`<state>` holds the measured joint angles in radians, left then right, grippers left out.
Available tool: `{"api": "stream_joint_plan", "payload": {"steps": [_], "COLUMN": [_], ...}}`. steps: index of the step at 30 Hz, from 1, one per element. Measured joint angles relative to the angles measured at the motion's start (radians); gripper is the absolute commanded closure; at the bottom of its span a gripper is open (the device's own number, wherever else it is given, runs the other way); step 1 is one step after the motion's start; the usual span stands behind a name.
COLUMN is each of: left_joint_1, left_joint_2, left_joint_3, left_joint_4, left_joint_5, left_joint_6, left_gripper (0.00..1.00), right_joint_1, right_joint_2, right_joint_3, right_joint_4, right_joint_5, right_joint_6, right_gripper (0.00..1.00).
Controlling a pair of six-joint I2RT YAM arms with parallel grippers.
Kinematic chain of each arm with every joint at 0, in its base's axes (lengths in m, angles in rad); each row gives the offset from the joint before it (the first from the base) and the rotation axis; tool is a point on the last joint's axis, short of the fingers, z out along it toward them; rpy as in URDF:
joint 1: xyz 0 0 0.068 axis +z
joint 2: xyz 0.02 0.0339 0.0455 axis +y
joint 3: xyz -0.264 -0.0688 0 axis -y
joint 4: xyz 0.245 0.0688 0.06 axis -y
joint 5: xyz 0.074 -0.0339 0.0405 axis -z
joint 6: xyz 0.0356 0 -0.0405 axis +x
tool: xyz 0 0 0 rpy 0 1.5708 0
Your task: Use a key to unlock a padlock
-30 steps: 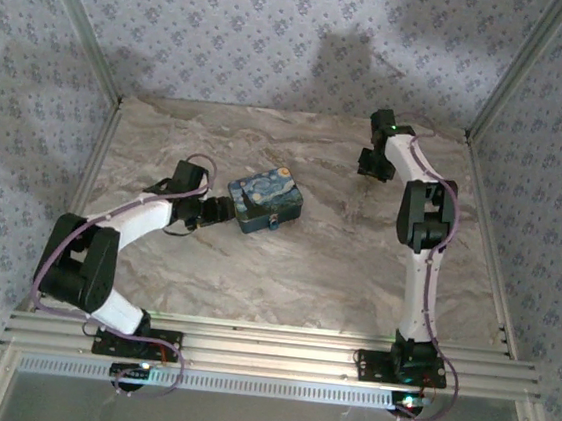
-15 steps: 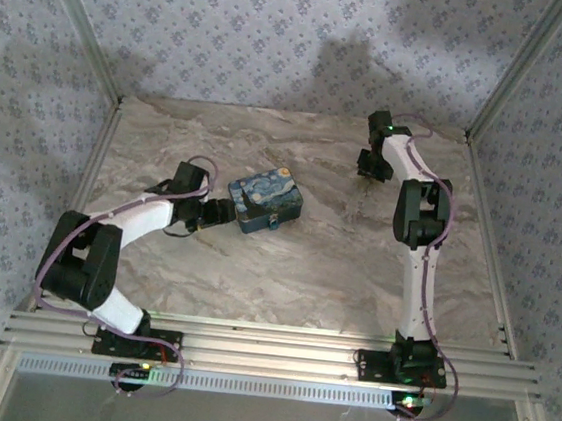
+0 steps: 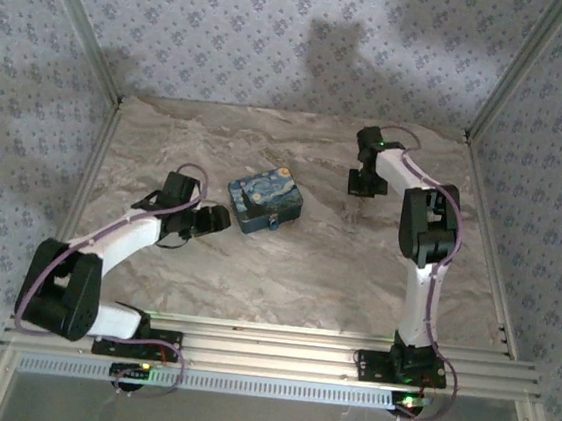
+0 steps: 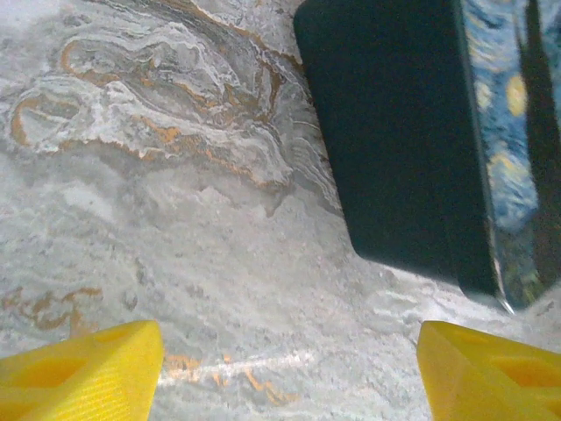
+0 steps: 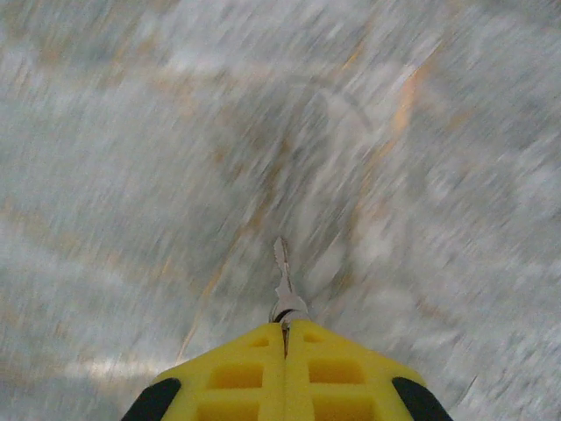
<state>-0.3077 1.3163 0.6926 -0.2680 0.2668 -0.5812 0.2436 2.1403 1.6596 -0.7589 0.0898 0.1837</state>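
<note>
Key (image 5: 280, 274) is clamped between the closed yellow fingers of your right gripper (image 5: 285, 326). Its blade sticks out past the tips toward the marble table (image 5: 131, 175), which is blurred in the wrist view.

Nearest you, both arm bases are bolted to the rail (image 3: 266, 350) along the table's near edge. On the near left, your left gripper (image 3: 218, 218) is low over the table, its jaws spread wide with nothing between them. In its wrist view, both yellow fingertips (image 4: 88, 368) are clear of the box (image 3: 265, 199), which lies just ahead and to the right.

The box has dark sides and a blue-and-yellow swirled lid. It rests at mid-table, turned at an angle to the edges. A small fitting (image 3: 273, 221) on its near-right side is too small to identify from above.

Farther back on the right, your right gripper hangs over bare marble with the key in it, well apart from the box. Patterned walls (image 3: 279, 39) close off the far side.
</note>
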Motion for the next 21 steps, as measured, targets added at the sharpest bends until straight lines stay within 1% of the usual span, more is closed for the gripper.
{"api": "stream_joint_plan", "payload": {"steps": [6, 9, 12, 16, 19, 21], "left_joint_1": [0.0, 0.002, 0.014, 0.027, 0.024, 0.012], "left_joint_2": [-0.147, -0.228, -0.318, -0.424, -0.462, -0.468], "left_joint_3": [-0.055, -0.065, -0.066, -0.068, -0.081, -0.092], "left_joint_4": [-0.029, -0.059, -0.074, -0.063, -0.003, 0.043], "left_joint_5": [0.029, 0.054, 0.084, 0.123, 0.152, 0.156], "left_joint_6": [-0.003, -0.011, -0.043, -0.148, -0.26, -0.329], "left_gripper": [0.23, 0.23, 0.25, 0.33, 0.4, 0.43], "right_joint_1": [0.137, 0.206, 0.25, 0.291, 0.323, 0.35], "right_joint_2": [-0.18, -0.297, -0.422, -0.568, -0.634, -0.655], "right_joint_3": [-0.174, -0.237, -0.296, -0.365, -0.405, -0.424], "right_joint_4": [0.021, 0.047, 0.085, 0.166, 0.233, 0.274], "right_joint_5": [-0.03, -0.095, -0.187, -0.313, -0.377, -0.397], "right_joint_6": [-0.104, -0.13, -0.14, -0.131, -0.106, -0.087], "right_gripper": [1.0, 1.0, 1.0, 1.0, 1.0, 1.0]}}
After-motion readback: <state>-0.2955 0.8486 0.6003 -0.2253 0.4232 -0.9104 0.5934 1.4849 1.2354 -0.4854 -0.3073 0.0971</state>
